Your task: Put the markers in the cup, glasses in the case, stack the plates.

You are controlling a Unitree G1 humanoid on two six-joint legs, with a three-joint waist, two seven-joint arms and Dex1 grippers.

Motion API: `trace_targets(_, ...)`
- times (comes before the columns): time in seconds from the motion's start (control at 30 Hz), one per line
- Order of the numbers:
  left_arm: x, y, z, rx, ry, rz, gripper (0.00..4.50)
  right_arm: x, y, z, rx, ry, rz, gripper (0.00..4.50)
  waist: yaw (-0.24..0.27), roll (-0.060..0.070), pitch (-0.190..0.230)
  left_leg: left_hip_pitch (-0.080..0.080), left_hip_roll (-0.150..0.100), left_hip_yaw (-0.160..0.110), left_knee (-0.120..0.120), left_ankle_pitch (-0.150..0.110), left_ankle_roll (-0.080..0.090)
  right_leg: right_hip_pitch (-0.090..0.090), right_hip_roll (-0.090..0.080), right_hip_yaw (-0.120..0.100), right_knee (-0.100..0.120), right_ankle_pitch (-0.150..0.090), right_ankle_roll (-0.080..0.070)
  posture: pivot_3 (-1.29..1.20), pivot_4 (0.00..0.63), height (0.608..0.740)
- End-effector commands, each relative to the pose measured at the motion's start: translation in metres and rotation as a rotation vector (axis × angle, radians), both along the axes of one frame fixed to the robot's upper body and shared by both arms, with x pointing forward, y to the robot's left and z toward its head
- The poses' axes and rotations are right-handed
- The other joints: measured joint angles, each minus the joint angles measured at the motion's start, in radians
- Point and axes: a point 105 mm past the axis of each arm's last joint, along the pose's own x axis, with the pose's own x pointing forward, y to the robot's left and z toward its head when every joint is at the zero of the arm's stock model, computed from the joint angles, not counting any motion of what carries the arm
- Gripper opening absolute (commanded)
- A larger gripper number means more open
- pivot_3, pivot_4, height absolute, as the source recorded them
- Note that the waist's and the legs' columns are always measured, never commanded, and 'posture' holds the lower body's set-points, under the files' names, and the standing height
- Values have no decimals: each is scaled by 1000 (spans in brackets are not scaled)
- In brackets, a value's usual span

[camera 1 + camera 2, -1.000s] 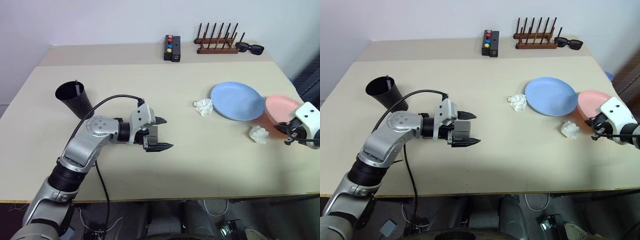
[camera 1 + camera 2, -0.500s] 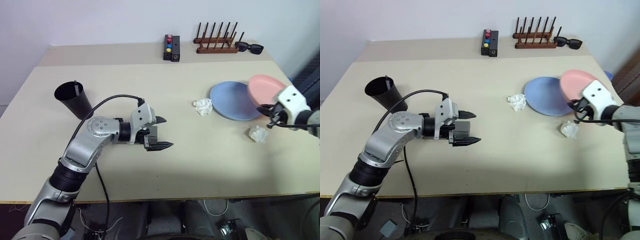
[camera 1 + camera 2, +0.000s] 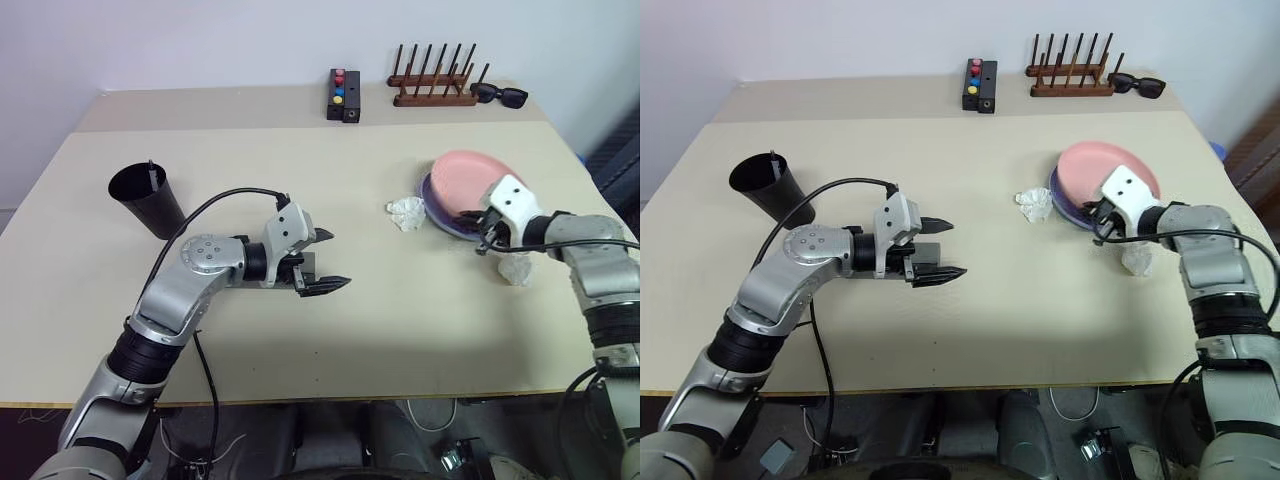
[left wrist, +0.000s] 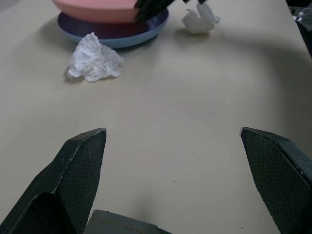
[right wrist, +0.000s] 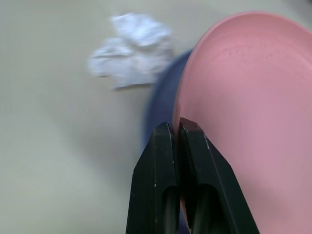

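The salmon pink plate [image 3: 468, 175] sits over the light blue plate [image 3: 437, 214], whose rim shows beneath it; I cannot tell if the two touch. My right gripper [image 5: 178, 127] is shut on the pink plate's [image 5: 243, 97] near rim. My left gripper [image 3: 329, 262] hovers over the table's middle, open, with nothing between its fingers [image 4: 80, 165]. The black cup [image 3: 148, 198] stands at the left with a thin dark marker [image 3: 152, 171] poking above its rim. The glasses are in view at the back right.
Two crumpled white tissues lie by the plates, one on their left [image 3: 406, 212] and one near my right wrist [image 3: 517, 268]. At the back stand a black button box [image 3: 343, 96], a wooden peg rack [image 3: 433, 80] and black sunglasses [image 3: 499, 96].
My right gripper has lifted the pink plate from the table's right side and carried it left, over the blue plate. The left arm has stayed in place.
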Motion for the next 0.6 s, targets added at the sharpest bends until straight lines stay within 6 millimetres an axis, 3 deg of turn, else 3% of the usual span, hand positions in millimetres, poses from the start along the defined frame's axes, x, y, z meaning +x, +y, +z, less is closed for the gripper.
trace_targets(0.03, -1, 1, 9, -22, -35, 15, 4500, 1, 6, 11, -9, -32, 38, 58, 1, 0, 0, 0, 0, 0, 0, 0, 0, 0, 0, 0, 0, 0, 0, 0, 150, 740)
trace_targets(0.6, -2, 0, 11, -46, -26, 31, 4500, -1, 7, 0, 30, 21, 41, 58, 0, 0, 0, 0, 0, 0, 0, 0, 0, 0, 0, 0, 0, 0, 0, 0, 150, 740)
